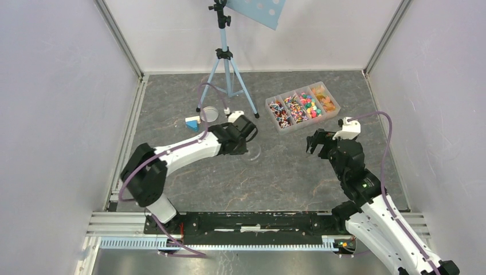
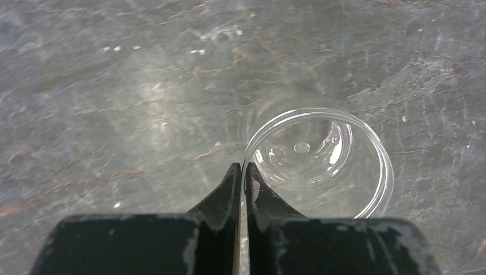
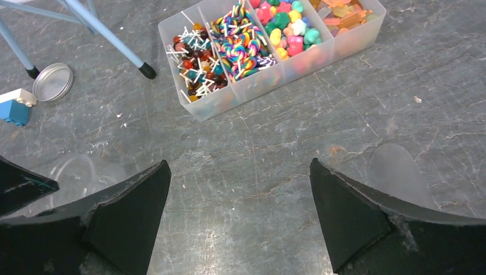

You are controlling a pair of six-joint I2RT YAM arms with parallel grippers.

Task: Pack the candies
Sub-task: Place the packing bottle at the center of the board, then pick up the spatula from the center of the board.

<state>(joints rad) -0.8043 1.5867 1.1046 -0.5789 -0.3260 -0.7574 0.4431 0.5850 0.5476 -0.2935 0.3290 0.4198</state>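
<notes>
Left claw point(image 2: 242, 167) seemingly pinches dish point(image 2: 318, 156); grey tabletop point(image 2: 114, 86).

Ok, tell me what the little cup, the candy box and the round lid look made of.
Small round cup: clear glossy plastic, possibly glass; the tabletop shows through and its rim glints.
Four-compartment box: frosted translucent plastic; candies show blurred through its wall.
Round flat lid: probably metal, silvery with a dull sheen.
</notes>
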